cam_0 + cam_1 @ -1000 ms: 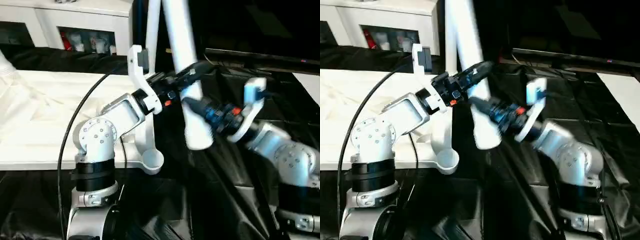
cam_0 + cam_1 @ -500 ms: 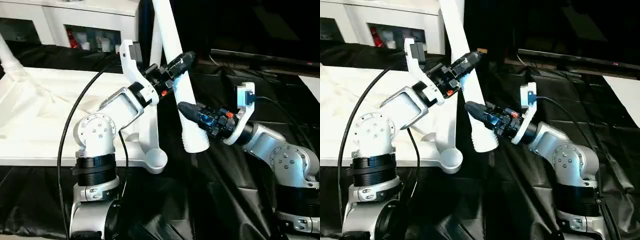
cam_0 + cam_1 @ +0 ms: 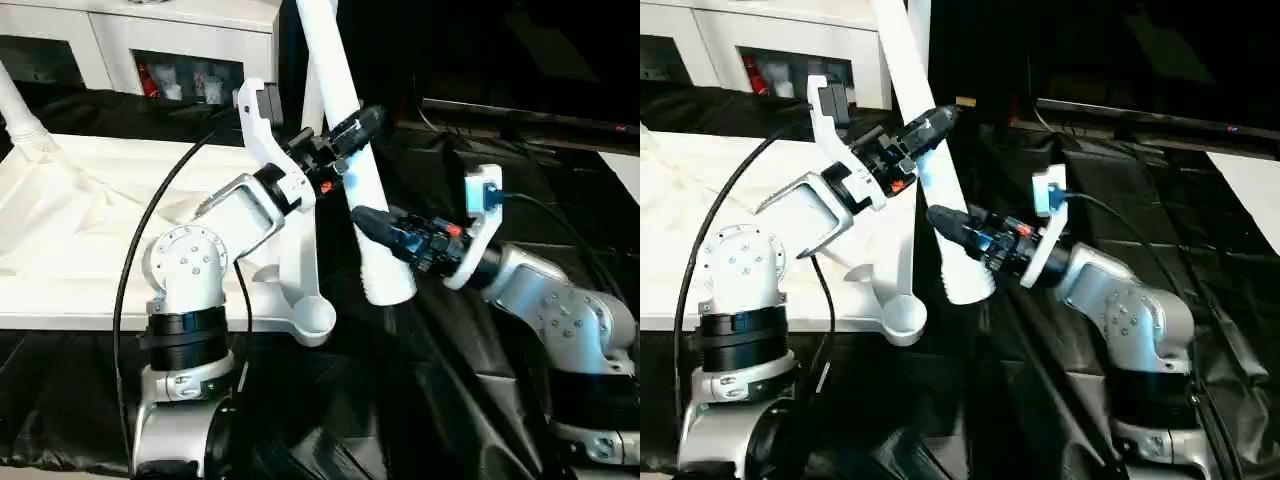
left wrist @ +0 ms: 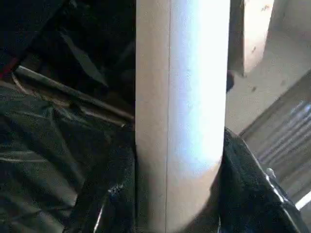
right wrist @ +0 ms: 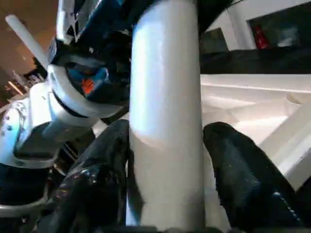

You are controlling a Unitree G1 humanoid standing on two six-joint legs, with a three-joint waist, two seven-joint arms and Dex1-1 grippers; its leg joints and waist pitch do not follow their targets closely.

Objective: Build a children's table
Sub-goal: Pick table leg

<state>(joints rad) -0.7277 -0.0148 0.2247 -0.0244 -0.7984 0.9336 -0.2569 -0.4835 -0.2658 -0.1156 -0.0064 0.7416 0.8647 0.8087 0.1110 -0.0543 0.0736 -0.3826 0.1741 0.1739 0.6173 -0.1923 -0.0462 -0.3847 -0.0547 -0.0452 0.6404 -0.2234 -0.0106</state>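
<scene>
Tabletop [image 3: 70, 230] lies upside down on the black counter [image 3: 450, 400], on the robot's left, with a round corner socket [image 3: 318, 319] near the middle. One leg [image 3: 305, 255] already stands beside it. Both arms hold another long leg [image 3: 350, 150], tilted, its low end just right of the socket. Left end effector [image 3: 352, 135] is closed on it higher up; right end effector [image 3: 372, 222] is closed lower. Wrist views show black fingers [image 5: 243, 179] hugging both sides.
</scene>
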